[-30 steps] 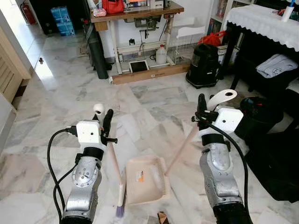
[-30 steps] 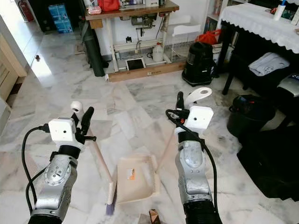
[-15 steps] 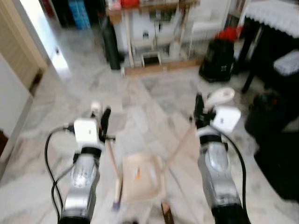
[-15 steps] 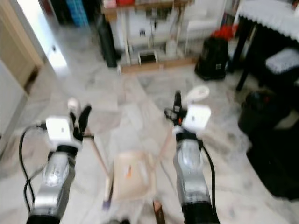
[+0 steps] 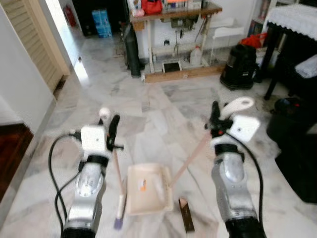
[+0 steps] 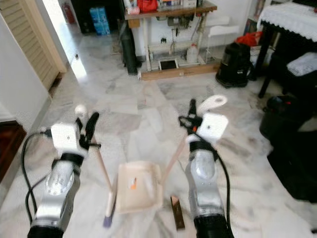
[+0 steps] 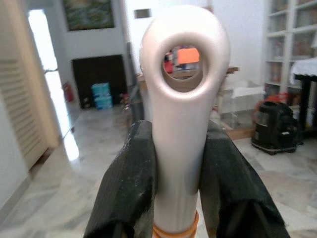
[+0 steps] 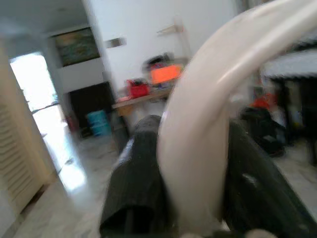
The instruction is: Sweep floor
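Two sets of jaws clamped: left gripper (image 7: 178,198) on broom (image 5: 118,191), right gripper (image 8: 193,198) apparently on dustpan (image 5: 147,190).

Glossy marble floor (image 5: 163,106), wooden worktable (image 5: 173,11) against white wall.

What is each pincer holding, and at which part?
Left pincer holds the broom near its handle's top; right pincer holds the dustpan handle's upper end.
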`<state>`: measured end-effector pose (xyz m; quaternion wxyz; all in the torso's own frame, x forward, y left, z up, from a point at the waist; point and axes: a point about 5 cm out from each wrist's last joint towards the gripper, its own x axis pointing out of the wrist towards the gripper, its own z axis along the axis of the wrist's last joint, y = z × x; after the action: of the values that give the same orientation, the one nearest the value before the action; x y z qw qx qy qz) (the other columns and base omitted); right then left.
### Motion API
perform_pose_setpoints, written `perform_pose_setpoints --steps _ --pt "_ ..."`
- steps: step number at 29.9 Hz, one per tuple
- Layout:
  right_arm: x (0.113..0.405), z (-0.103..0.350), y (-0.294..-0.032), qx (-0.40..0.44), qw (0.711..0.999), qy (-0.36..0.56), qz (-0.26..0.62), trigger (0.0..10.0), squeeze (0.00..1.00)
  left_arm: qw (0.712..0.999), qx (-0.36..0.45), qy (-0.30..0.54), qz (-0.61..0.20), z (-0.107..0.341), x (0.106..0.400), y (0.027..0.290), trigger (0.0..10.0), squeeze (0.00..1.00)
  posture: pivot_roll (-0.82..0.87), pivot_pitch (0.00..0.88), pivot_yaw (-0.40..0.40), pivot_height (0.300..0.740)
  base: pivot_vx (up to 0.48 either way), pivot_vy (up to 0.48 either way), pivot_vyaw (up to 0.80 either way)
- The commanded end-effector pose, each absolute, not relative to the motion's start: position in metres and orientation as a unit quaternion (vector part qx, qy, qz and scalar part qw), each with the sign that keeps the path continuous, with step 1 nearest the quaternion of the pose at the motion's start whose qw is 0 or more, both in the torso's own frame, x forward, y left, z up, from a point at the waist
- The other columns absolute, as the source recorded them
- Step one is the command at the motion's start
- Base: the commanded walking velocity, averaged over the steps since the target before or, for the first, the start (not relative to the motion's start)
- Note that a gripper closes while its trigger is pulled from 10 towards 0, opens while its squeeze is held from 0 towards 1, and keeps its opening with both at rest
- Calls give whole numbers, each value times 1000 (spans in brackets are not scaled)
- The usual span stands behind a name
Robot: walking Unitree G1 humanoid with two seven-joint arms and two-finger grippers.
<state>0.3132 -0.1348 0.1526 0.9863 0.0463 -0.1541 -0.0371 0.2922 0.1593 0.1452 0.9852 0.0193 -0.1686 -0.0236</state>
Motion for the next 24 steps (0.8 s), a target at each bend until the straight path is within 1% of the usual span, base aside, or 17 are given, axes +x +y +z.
perform_pose_setpoints --steps 1,5,11,15,24 --pt "314 169 -133 53 980 -189 -35 10000 0 982 20 -188 -21 154 292 160 10000 0 8 0 72 740 -266 0 800" --pt "315 171 -131 51 980 -189 -24 10000 0 982 18 -188 -20 153 291 159 10000 0 9 0 68 740 -268 0 581" --pt "315 173 -131 48 980 -193 -20 10000 0 982 16 -189 -15 152 290 158 10000 0 7 0 48 740 -281 0 0" --pt "316 175 -132 43 980 -194 -18 10000 0 982 14 -190 -13 152 289 158 10000 0 10 0 42 740 -294 0 572" --pt "320 179 -132 38 981 -192 3 10000 0 981 6 -196 2 152 289 156 10000 0 17 0 1 740 -286 0 590"
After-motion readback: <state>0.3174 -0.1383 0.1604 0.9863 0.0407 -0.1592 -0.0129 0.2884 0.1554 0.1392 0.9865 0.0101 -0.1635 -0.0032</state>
